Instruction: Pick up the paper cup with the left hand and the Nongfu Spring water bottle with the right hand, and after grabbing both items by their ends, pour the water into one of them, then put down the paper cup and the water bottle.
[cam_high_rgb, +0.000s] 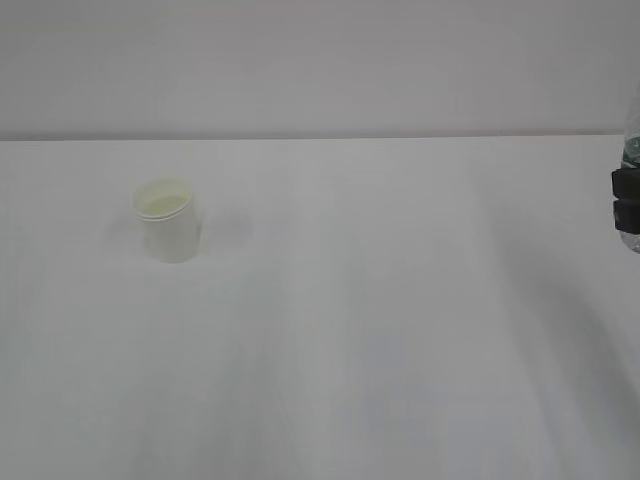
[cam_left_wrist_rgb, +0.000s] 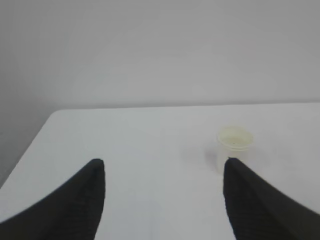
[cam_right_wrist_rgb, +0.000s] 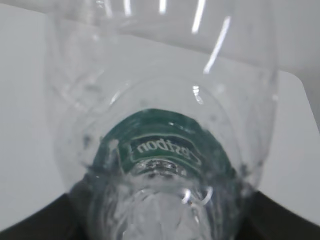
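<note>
The white paper cup (cam_high_rgb: 168, 220) stands upright on the table, left of centre, with nothing touching it. In the left wrist view the cup (cam_left_wrist_rgb: 235, 142) is ahead and to the right, just beyond the right fingertip. My left gripper (cam_left_wrist_rgb: 163, 165) is open with only bare table between its black fingers; it is out of the exterior view. At the exterior view's right edge my right gripper (cam_high_rgb: 625, 198) is shut on the clear C'estbon water bottle (cam_high_rgb: 631, 150). The bottle (cam_right_wrist_rgb: 160, 100) with its green label fills the right wrist view, held by my right gripper (cam_right_wrist_rgb: 160, 222). I cannot make out any water.
The white table (cam_high_rgb: 380, 350) runs back to a plain pale wall. Its left corner and edge (cam_left_wrist_rgb: 37, 140) show in the left wrist view, its right corner (cam_right_wrist_rgb: 295, 85) in the right wrist view.
</note>
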